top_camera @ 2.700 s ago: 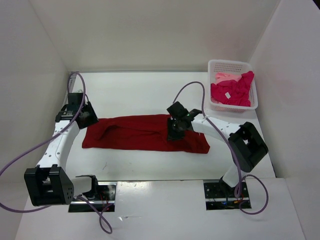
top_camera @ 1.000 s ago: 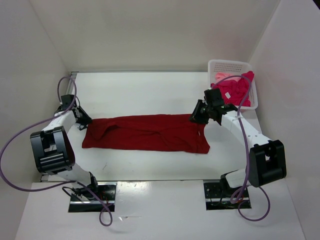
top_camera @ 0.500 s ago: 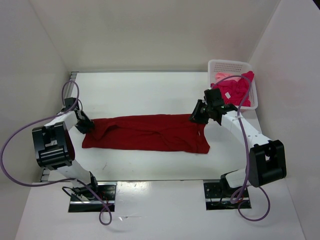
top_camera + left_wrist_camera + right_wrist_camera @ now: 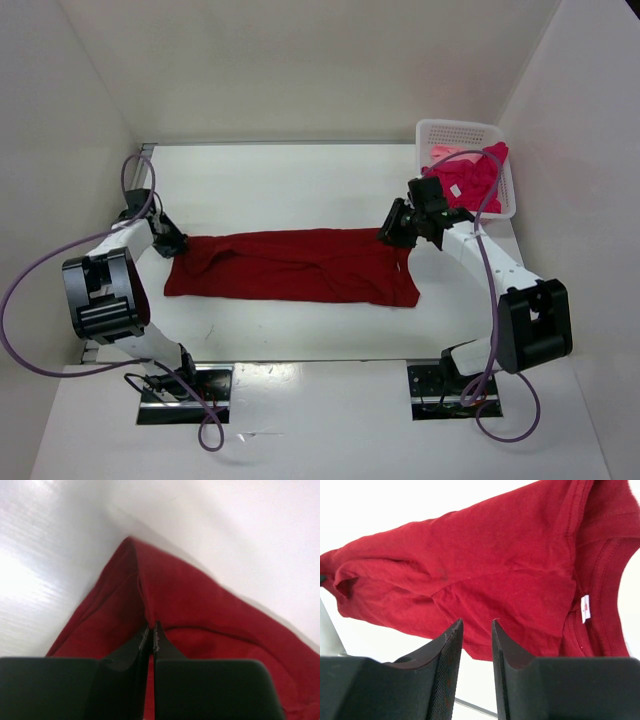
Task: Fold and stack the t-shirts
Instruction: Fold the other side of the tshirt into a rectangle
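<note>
A dark red t-shirt (image 4: 290,265) lies spread flat across the middle of the table. My left gripper (image 4: 172,245) is at its far left corner. In the left wrist view the jaws (image 4: 151,626) are pinched together on a raised ridge of the red cloth (image 4: 200,600). My right gripper (image 4: 392,235) hovers at the shirt's far right corner, open. In the right wrist view its fingers (image 4: 476,622) stand apart with nothing between them, above the shirt (image 4: 495,565) and its small white tag (image 4: 585,608). A magenta-pink t-shirt (image 4: 470,180) and a pale pink one (image 4: 450,155) lie bunched in the basket.
The white perforated basket (image 4: 467,128) stands at the back right corner, just behind the right arm. White walls enclose the table on three sides. Purple cables loop from both arms.
My left jaws have closed onto the shirt's left corner. The right jaws have opened a little wider. The left arm moved down and the right arm moved up and sideways.
</note>
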Robot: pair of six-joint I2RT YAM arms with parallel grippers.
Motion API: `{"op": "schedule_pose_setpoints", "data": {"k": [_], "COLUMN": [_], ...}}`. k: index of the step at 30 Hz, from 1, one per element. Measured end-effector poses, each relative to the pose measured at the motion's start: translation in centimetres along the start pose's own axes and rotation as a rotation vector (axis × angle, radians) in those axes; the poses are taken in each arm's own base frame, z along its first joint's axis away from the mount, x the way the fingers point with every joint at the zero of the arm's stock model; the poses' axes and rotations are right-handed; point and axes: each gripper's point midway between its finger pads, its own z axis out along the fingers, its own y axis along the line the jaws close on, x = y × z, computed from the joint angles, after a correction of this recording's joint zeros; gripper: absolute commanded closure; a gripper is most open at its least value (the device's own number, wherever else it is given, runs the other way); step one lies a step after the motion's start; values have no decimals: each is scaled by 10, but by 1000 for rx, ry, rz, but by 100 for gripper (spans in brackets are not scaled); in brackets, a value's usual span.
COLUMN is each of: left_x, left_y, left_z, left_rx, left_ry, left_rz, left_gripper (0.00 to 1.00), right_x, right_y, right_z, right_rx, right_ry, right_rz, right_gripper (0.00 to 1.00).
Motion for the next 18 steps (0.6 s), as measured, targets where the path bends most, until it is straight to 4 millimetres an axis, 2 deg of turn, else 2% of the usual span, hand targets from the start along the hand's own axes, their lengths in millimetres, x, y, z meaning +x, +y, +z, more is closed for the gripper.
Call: {"op": "schedule_pose_setpoints", "data": {"k": [4,9,13,16,18], "left_x": [-19,-32,-46,-62,-71], "left_y": [-16,-17,-18,-22,-24], "left_z": [-8,-12,-7,0,10], "left_rx": [47,62,61,64,64], "left_ry": [-37,-59,-68,-85,-96], "left_rz": [-3,-19,-33,-30,-26], "left_gripper": [96,96,96,96,92], "right_x": [-5,-14,-21,-26,-26], "right_y": [-14,-27,-37,-51,-61], "right_z": [7,8,12,22,30], "right_rx": [39,65,91,120,142], "right_ry": [0,-15,-29,-28,-18], "right_rz": [30,61,81,109,126], "right_gripper": [59,56,52,49,48]}}
